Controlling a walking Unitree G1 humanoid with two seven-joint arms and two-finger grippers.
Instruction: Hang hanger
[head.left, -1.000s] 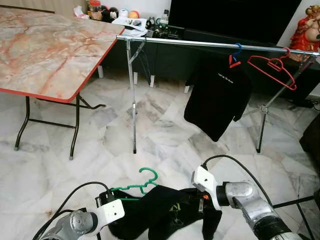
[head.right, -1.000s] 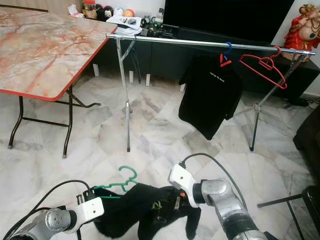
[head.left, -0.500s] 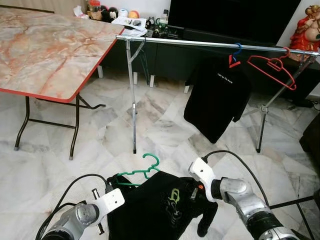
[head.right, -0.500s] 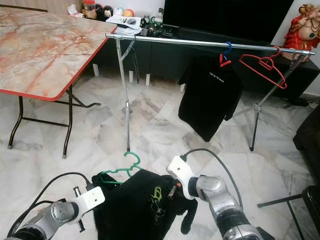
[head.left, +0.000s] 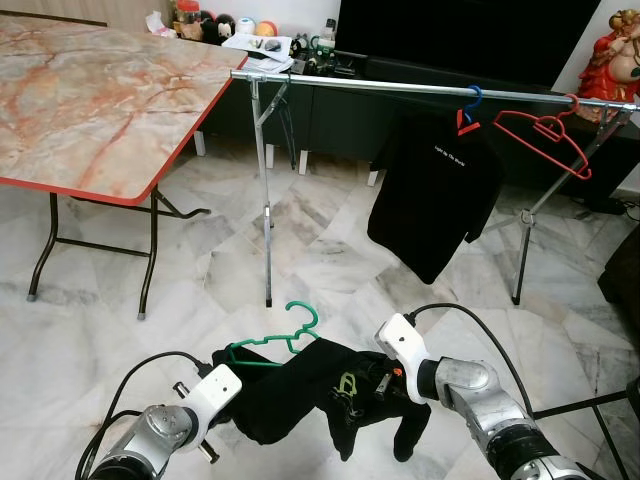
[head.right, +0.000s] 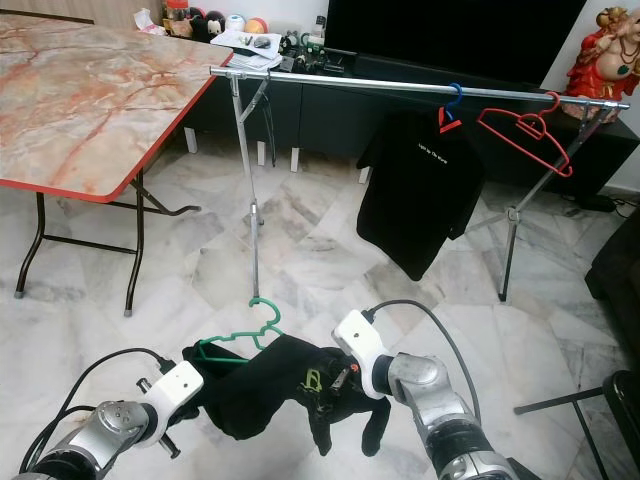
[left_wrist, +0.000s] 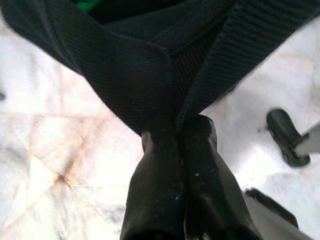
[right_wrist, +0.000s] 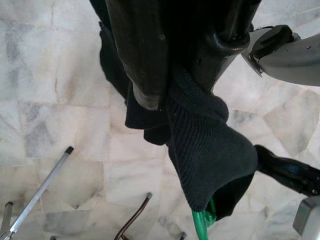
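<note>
Left gripper (left_wrist: 172, 137) clenched on a fold of the black shirt (head.left: 300, 385), both black fingers (left_wrist: 200, 165) pressed together with the cloth pinched at their tips; low and near the robot, well short of the clothes rail (head.left: 430, 90); right gripper (right_wrist: 185, 75) grasping the other side of the same shirt, knit fabric bunched between and around its two fingers (right_wrist: 137, 55); likewise low, on the near side of the rail and a little to the right of the rail's left leg (head.left: 265, 200).

Shirt stretched and sagging between the two grippers above the marble floor (head.left: 330, 260), a sleeve drooping beside the right one, a small green print showing on the cloth; green hanger (head.left: 275, 345) inside the shirt's collar, its hook poking up clear of the fabric, pointing toward the rail but well below it and apart from it; not on the rail.

On the rail itself, toward its right half, a second black shirt (head.left: 435, 195) hanging from a blue hook (head.left: 472, 97); just to the right of that, an empty red hanger (head.left: 545, 140) hooked over the bar; left stretch of the rail bare.

Left of the rail, a folding table (head.left: 90, 100) with a marbled top and red edge; behind the rail, a dark low cabinet (head.left: 340, 115) with small clutter on top; past the rail's right end, a red figurine (head.left: 615, 55).
</note>
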